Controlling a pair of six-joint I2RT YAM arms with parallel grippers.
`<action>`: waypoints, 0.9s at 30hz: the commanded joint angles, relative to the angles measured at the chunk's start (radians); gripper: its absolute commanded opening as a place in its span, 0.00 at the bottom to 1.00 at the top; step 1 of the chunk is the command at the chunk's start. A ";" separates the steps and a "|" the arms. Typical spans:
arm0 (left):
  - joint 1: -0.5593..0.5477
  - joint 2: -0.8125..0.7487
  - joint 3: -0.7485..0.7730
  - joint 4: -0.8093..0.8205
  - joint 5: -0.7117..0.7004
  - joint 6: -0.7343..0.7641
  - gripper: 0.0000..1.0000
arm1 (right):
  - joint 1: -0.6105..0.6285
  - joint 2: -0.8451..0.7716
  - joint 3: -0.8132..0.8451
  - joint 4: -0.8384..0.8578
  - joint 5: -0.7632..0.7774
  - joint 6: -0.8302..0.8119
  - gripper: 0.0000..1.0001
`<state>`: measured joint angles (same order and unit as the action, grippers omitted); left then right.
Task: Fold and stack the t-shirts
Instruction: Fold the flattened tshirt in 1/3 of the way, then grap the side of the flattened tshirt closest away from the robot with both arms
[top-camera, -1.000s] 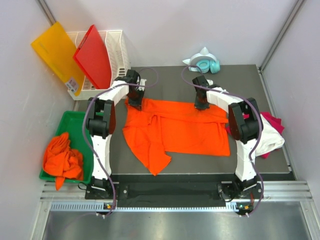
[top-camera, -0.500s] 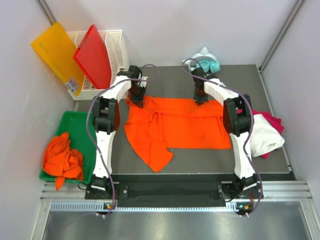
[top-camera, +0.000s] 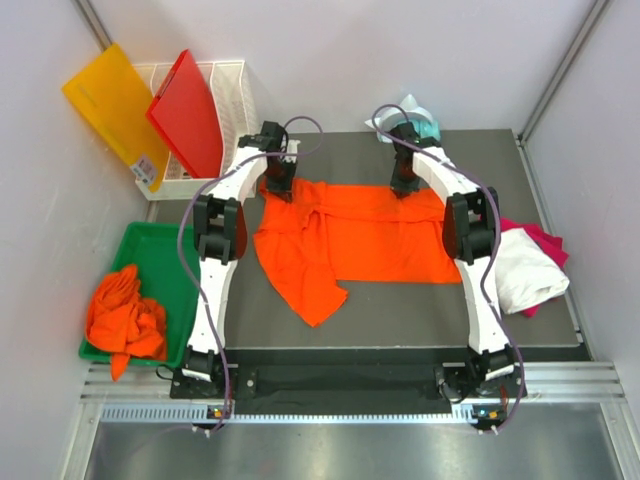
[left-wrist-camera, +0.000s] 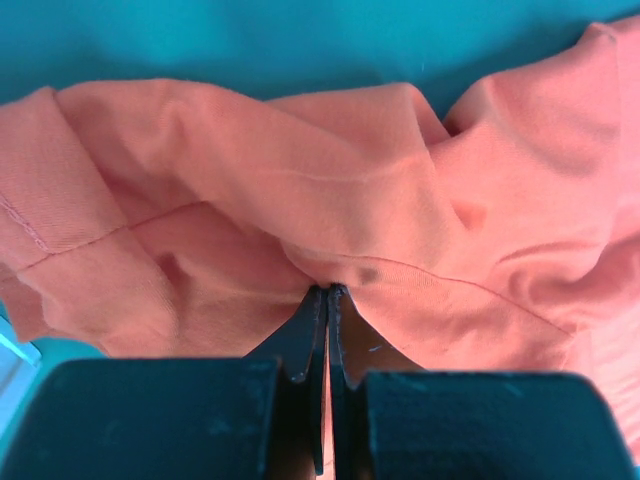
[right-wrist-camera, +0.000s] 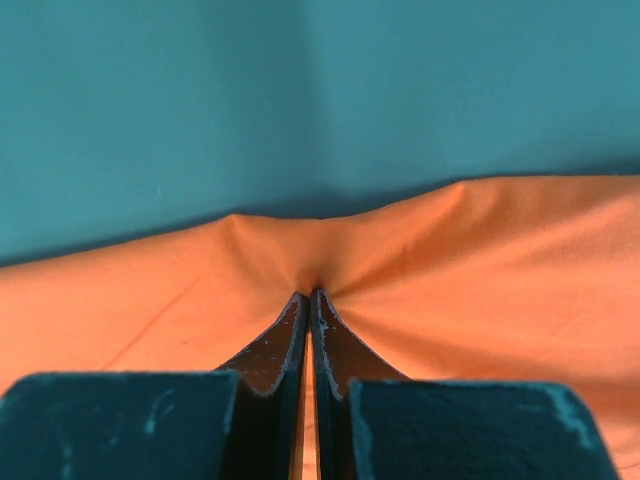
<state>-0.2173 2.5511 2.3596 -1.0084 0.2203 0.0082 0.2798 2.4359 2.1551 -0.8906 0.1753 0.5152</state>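
An orange t-shirt (top-camera: 350, 245) lies spread on the dark mat, its left part bunched with a flap hanging toward the near side. My left gripper (top-camera: 277, 190) is shut on the shirt's far left edge; in the left wrist view the gripper (left-wrist-camera: 326, 292) pinches a fold of the orange cloth (left-wrist-camera: 300, 200). My right gripper (top-camera: 403, 187) is shut on the far right edge; in the right wrist view the gripper (right-wrist-camera: 308, 295) pinches the orange cloth (right-wrist-camera: 480, 260). A white shirt (top-camera: 525, 270) on a pink one (top-camera: 548, 240) lies at the right. A bunched orange cloth lies in the left part of the green tray (top-camera: 150, 245).
A white basket (top-camera: 235, 95) at the back left holds a red board (top-camera: 188, 112), with a yellow-orange board (top-camera: 112, 105) leaning beside it. A teal and white object (top-camera: 415, 120) sits at the mat's far edge. Both arms reach far across the mat.
Both grippers have moved toward the far edge, dragging the orange shirt with them. The shirt's near hem has slid farther from the arm bases.
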 joint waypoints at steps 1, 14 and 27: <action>0.015 0.106 0.032 0.113 -0.064 0.024 0.00 | -0.050 0.101 0.098 0.013 0.012 -0.027 0.00; 0.019 -0.102 -0.100 0.273 -0.010 0.013 0.43 | -0.044 -0.181 -0.210 0.338 -0.008 -0.046 0.44; 0.006 -0.690 -0.739 0.387 0.119 -0.059 0.53 | 0.134 -0.664 -0.571 0.372 0.070 -0.024 0.73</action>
<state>-0.1989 2.0991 1.8400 -0.7044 0.2592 -0.0097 0.3134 1.9575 1.7374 -0.5568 0.1959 0.4816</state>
